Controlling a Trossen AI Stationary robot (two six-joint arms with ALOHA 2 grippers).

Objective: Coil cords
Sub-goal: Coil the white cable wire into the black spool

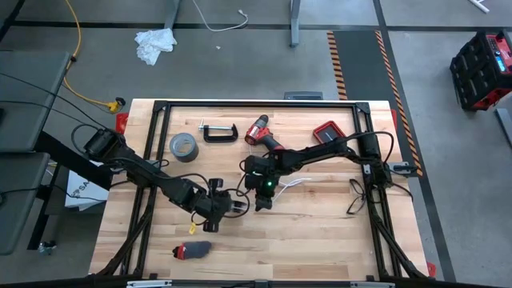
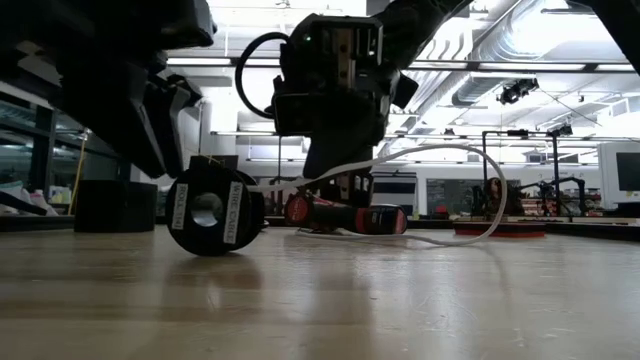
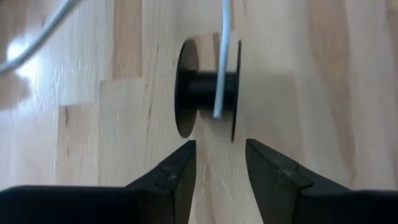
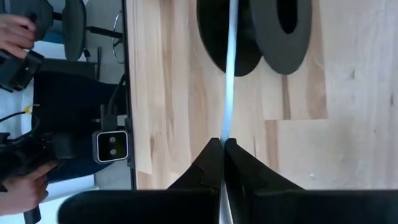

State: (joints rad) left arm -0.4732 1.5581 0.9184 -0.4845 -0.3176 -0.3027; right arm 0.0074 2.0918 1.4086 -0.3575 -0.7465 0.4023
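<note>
Cable [image 4: 229, 81]: thin, white, limp. It sags in a loose loop above the table in the low view and runs into the groove of a small black spool [image 2: 208, 209], which stands on its rim near the middle of the table [image 1: 320, 232], between the 2 grippers.

Handling, as a guess: the cable is light, soft and fairly slick, so it will slip through a loose pinch and hold no shape by itself. The spool looks light too and may roll or tip if the cable is pulled sideways. Best hold on the cable is close to the spool, where slack is short; on the spool, across its 2 flanges.

Right gripper [image 4: 222, 146]: jaws pinched tight on the cable, near the spool.

Left gripper [image 3: 219, 163]: jaws parted narrowly, holding nothing, just beside the spool with the groove lined up between the fingers.

Farther back on the table: tape roll [image 1: 183, 146], clamp [image 1: 219, 132], red drill [image 1: 264, 134]. A person's hands show beyond the table edge in the right wrist view.
</note>
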